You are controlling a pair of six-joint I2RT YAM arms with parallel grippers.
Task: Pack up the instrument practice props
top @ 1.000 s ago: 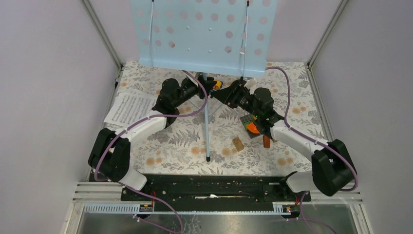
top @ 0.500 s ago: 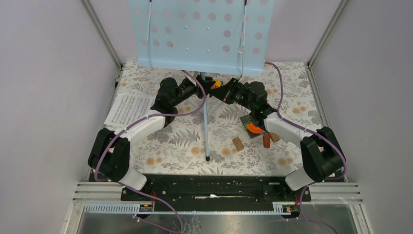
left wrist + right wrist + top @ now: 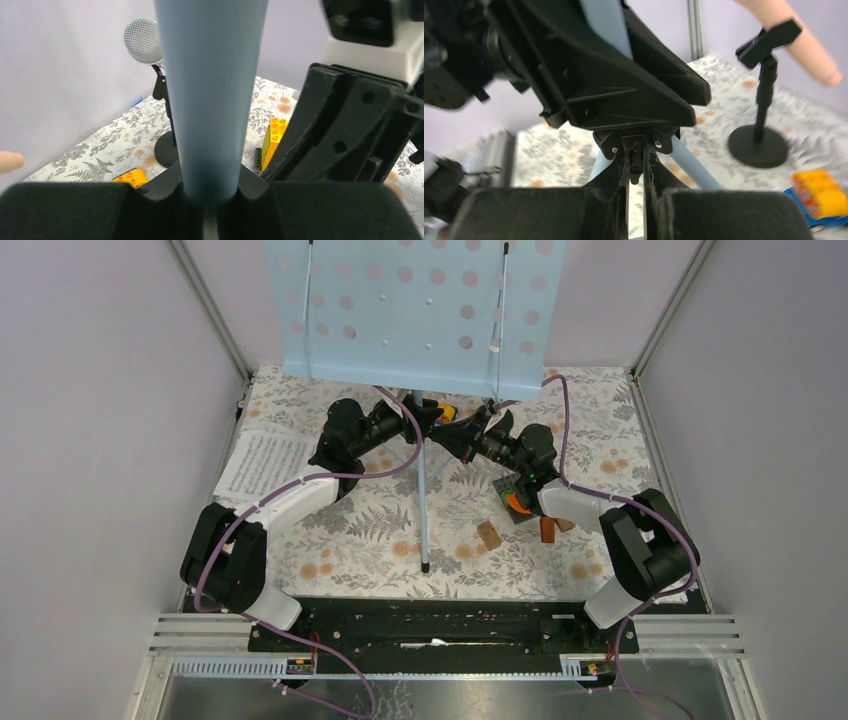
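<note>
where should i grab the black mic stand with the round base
Pinch the mic stand by its thin upright stem, just above the base, coming in level from the side. The base is wide, flat and low, and the pink mic clipped on top likely makes it top-heavy.

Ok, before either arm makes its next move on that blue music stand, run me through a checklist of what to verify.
1. Left gripper clamped on the stand's pole: ok.
2. Right gripper closed on a small black part by the pole: ok. What that part is: cannot tell.
3. Stand's foot planted on the table: ok.
4. Rack free of pages: ok. The sheet music lies on the table at left.
5. Mic holder clear of the stand's legs: cannot tell.
6. Toy blocks clear of the right arm: not ok, they lie right beside its forearm.
</note>
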